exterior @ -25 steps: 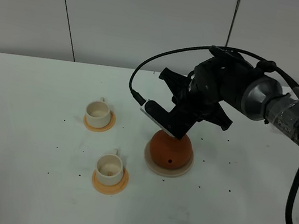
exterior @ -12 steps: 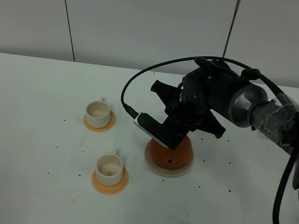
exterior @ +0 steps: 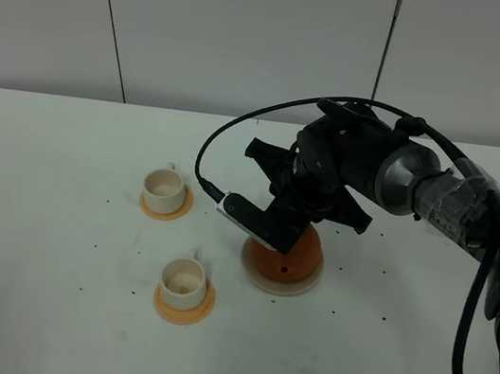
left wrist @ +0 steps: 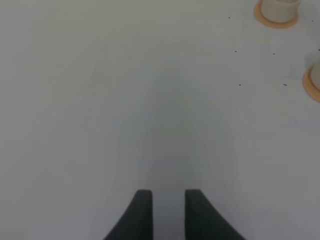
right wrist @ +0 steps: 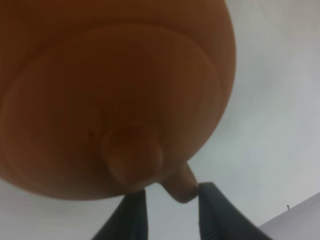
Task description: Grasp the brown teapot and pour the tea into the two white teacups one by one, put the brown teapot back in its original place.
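The brown teapot (exterior: 288,256) was seen upright on a beige saucer (exterior: 259,277) near the middle of the desk (exterior: 19,302). The right fingers (right wrist: 220,215) were held partly apart, either side of a small stub on the teapot. The left fingers (left wrist: 140,215) were narrowly parted, holding nothing. The two white teacups (exterior: 165,190) were set nearer the left edge.

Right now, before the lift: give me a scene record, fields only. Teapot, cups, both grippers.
teapot: brown teapot upright on beige saucer, not lifted
far cup: white, on orange coaster, no tea visible
near cup: white, on orange coaster, no tea visible
right gripper: jaws apart, either side of a stub on the teapot
left gripper: narrow gap, holds nothing, above table
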Motion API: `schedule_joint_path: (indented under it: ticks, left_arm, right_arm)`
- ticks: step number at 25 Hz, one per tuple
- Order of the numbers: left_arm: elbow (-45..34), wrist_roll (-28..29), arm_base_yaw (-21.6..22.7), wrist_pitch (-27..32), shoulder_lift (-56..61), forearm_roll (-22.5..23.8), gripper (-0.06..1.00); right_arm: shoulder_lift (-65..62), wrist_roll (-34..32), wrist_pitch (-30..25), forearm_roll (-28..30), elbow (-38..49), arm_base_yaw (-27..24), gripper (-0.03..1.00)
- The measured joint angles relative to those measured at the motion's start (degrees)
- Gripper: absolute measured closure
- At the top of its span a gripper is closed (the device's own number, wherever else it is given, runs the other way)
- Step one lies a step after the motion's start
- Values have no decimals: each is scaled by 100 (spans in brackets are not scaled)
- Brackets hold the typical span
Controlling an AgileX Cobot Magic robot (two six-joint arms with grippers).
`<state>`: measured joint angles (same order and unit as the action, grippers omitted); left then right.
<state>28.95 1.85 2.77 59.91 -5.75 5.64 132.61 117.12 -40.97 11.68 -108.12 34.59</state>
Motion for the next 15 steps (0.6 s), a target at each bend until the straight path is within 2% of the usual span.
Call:
schedule_joint_path:
  ticks: [15]
  left_arm:
    - [0, 0, 0, 0, 0, 0, 71]
  right_arm:
    - [0, 0, -113, 0, 0, 2, 72]
